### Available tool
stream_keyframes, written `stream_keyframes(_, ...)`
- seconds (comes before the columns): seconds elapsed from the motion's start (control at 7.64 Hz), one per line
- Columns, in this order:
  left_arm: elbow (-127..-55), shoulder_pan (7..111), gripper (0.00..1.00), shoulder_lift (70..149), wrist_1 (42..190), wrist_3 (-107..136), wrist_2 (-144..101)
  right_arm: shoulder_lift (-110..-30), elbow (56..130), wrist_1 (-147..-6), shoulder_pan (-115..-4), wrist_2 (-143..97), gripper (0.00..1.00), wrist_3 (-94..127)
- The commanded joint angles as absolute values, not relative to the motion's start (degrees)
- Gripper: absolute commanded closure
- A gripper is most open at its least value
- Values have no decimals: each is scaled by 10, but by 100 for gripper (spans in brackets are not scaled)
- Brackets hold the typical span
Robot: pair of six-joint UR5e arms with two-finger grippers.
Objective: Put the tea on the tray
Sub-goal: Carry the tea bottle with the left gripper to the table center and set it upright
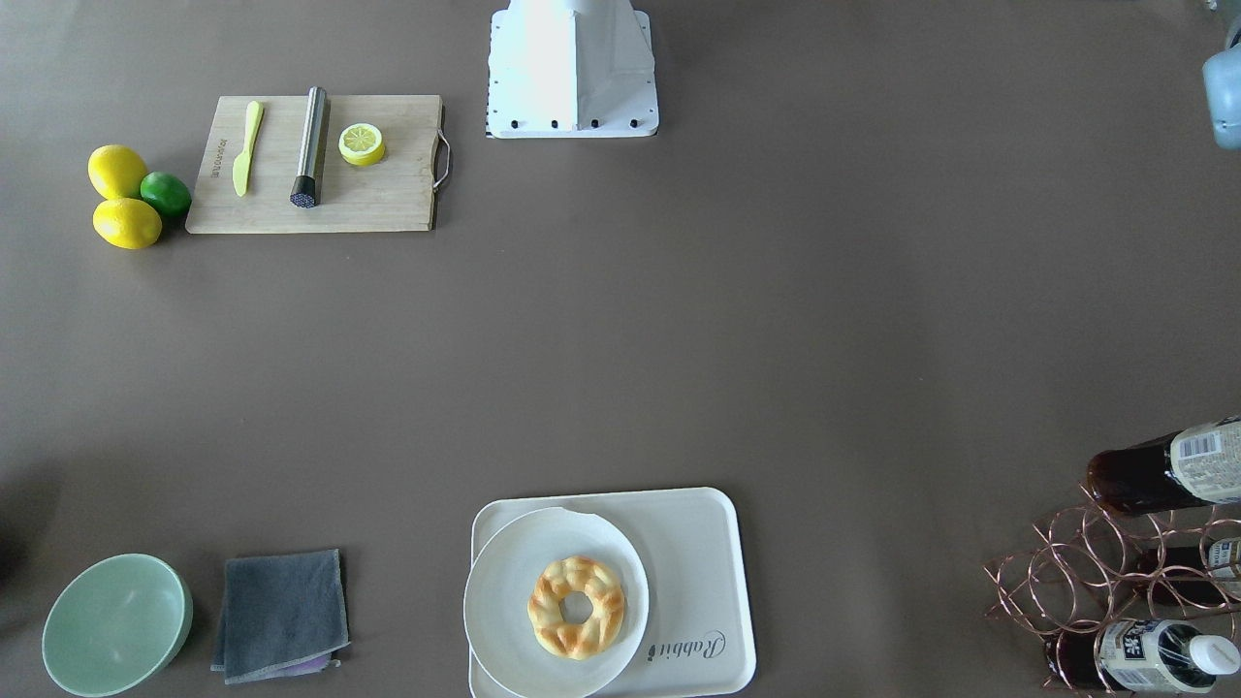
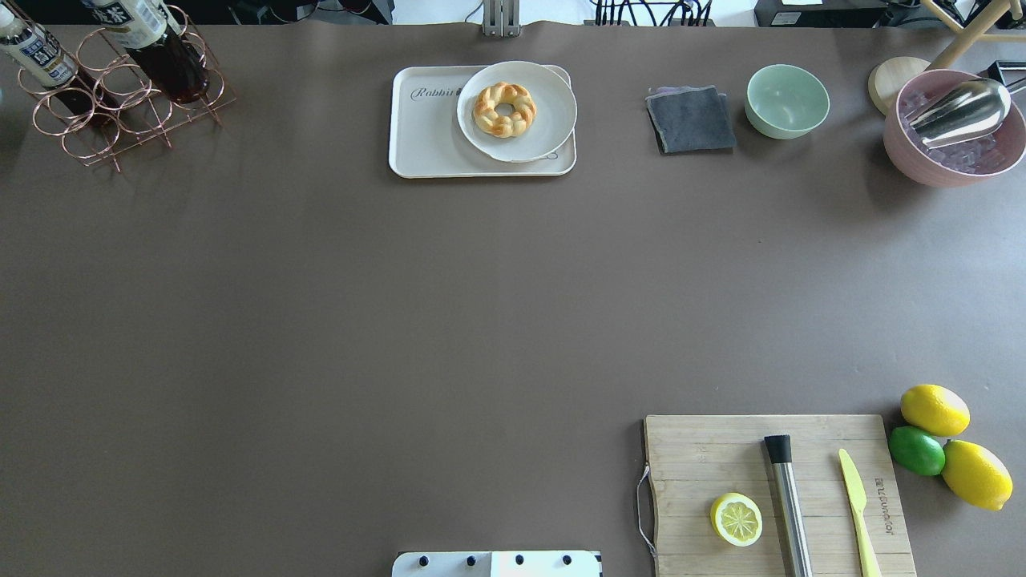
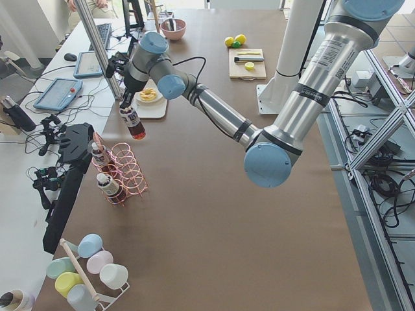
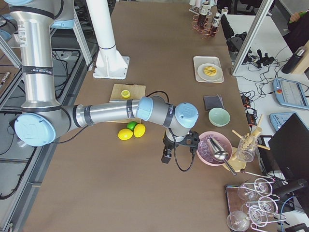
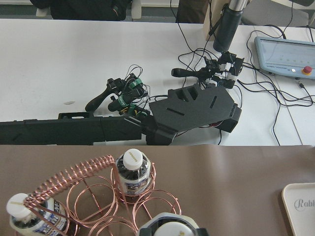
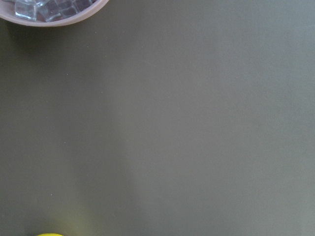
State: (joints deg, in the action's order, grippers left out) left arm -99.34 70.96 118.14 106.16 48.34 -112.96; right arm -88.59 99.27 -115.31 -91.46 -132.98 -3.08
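Here, plate [image 2: 547, 135] with pastry [image 2: 504, 109] covering half the tray [image 2: 425, 138], copper rack [image 2: 112, 104] apart

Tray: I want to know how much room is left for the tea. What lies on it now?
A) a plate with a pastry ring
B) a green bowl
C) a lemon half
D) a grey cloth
A: in the overhead view a plate bearing a pastry ring covers the right part of the tray.
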Motion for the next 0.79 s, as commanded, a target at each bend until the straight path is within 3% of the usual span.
stream_keyframes(0.0,-1041,589,100,1279,885,531,-1023,-884,990,-1153,-914,-1329,0,-32)
stream_keyframes(0.65,-1035,382,100,1405,811,735,-879,-884,994,-1153,-915,-1330,0,-32)
